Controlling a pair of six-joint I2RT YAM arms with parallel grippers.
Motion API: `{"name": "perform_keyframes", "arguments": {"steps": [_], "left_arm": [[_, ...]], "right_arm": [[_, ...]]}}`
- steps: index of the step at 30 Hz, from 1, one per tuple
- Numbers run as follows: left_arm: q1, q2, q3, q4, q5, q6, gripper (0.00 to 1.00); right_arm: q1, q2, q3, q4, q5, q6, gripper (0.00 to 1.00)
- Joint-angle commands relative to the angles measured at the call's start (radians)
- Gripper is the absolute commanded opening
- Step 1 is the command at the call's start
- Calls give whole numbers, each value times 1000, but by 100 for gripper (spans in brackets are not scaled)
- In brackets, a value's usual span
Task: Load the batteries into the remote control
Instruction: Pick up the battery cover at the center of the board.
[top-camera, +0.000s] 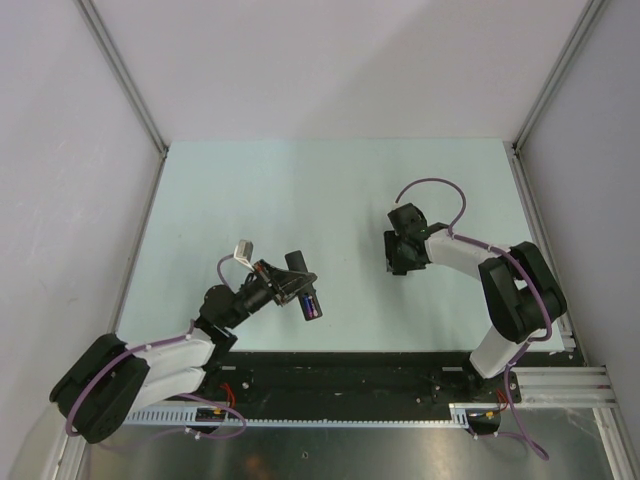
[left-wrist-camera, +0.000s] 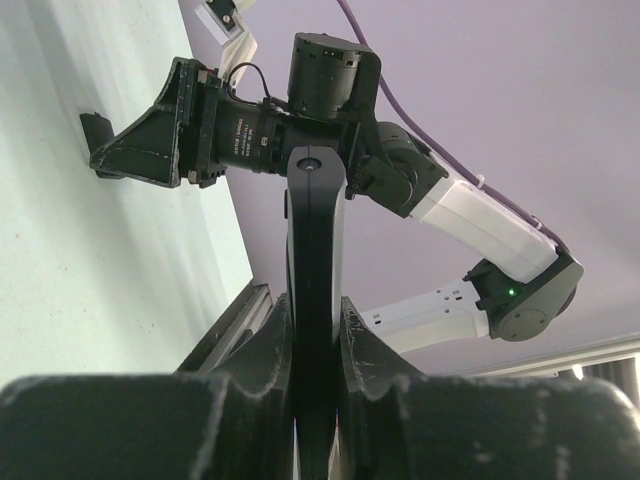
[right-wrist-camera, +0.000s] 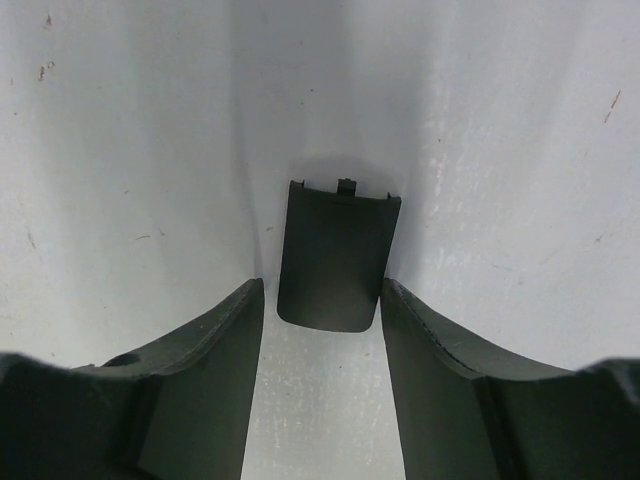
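Observation:
My left gripper (top-camera: 293, 291) (left-wrist-camera: 315, 300) is shut on the remote control (top-camera: 309, 300) (left-wrist-camera: 315, 230), a slim black bar that stands edge-on between the jaws in the left wrist view. A dark blue battery (top-camera: 311, 299) shows on the remote's upturned face in the top view; I cannot tell whether there is a second one. My right gripper (top-camera: 397, 264) (right-wrist-camera: 322, 285) points down at the table with its jaws apart. The near end of a flat black battery cover (right-wrist-camera: 335, 255) lies between its fingertips. A sliver of table shows beside the left tip.
The pale green table (top-camera: 330, 190) is walled by white panels at the left, back and right. A black rail (top-camera: 350, 375) runs along the near edge by the arm bases. The right arm (left-wrist-camera: 260, 130) shows in the left wrist view.

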Motion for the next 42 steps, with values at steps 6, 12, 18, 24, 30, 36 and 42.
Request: {"name": "perform_keyframes", "arguments": {"steps": [6, 12, 18, 24, 30, 36, 42], "left_arm": [[6, 2, 0, 39, 18, 13, 0], [6, 8, 3, 39, 21, 13, 0], [6, 13, 3, 41, 24, 12, 0], [6, 11, 1, 39, 23, 12, 0], [5, 48, 21, 41, 15, 9, 0], [5, 124, 101, 41, 4, 4, 0], [5, 253, 197, 74, -38, 39, 0]], "right_arm": [[6, 53, 0, -79, -28, 12, 45], [6, 69, 0, -96, -12, 20, 42], [6, 77, 0, -107, -14, 35, 19], [11, 51, 0, -114, -3, 59, 5], [52, -89, 43, -209, 12, 70, 0], [121, -254, 92, -352, -35, 84, 0], [264, -399, 202, -539, -32, 108, 0]]}}
